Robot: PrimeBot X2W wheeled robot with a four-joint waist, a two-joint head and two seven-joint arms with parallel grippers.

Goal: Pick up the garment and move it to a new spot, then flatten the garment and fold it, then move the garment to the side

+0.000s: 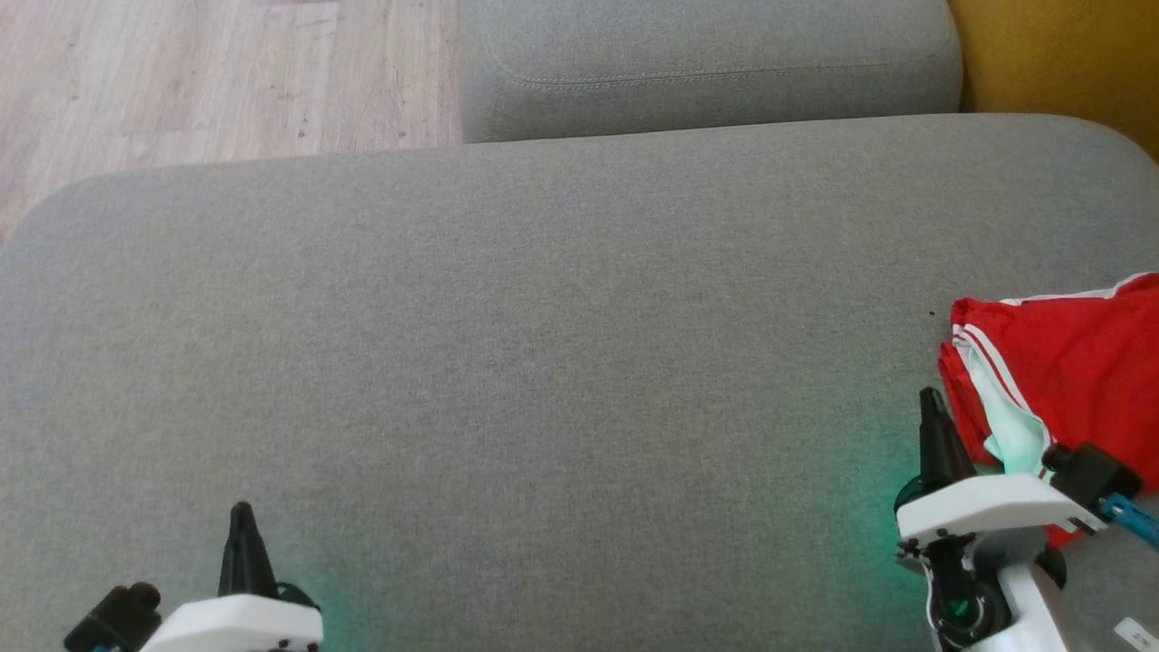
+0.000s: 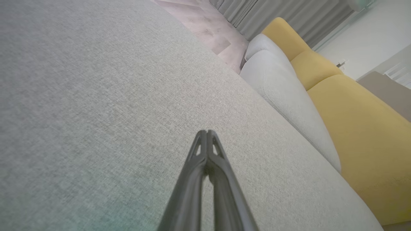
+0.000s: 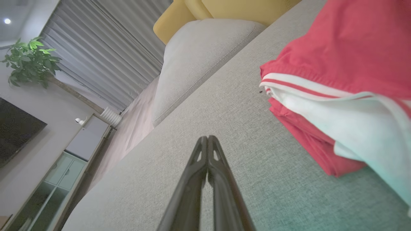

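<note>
The garment point(image 1: 1077, 371) is red with white stripes and a white lining, folded into a stack at the right edge of the grey cushion point(image 1: 543, 362). In the right wrist view the garment point(image 3: 337, 64) lies to the right of my fingers. My right gripper point(image 1: 933, 407) is shut and holds nothing, just left of the garment's near corner; its tips point(image 3: 207, 138) meet above bare fabric. At the lower left my left gripper point(image 1: 242, 512) is shut too, far from the garment, with its tips point(image 2: 206, 132) closed over the cushion.
A second grey cushion point(image 1: 706, 63) lies beyond the far edge, with yellow upholstery point(image 1: 1059, 54) at the top right. Wooden floor point(image 1: 208, 72) shows at the top left. Curtains point(image 3: 106, 54), a plant point(image 3: 30, 61) and a cabinet point(image 3: 64, 179) stand further off.
</note>
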